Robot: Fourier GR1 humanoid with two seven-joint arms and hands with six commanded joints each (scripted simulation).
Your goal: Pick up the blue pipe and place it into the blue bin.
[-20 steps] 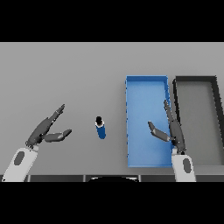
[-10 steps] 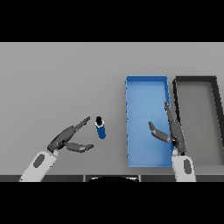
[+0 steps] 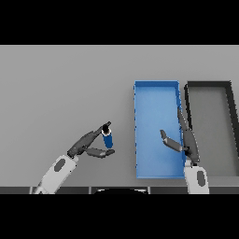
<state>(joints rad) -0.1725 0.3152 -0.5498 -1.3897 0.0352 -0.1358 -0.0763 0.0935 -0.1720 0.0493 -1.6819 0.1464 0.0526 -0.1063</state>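
just right of my left hand [image 3: 86,145], fingers spread and not yet closed: blue pipe [image 3: 108,138], upright, between fingertips and thumb, blue bin [image 3: 156,130] further right.

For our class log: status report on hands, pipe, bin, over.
Left hand open around blue pipe. Right hand open over blue bin. Path clear.

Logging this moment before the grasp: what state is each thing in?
blue pipe: upright on the table, between left hand's fingers and thumb
left hand: open around the pipe
right hand: open, over the blue bin
blue bin: empty
dark bin: empty
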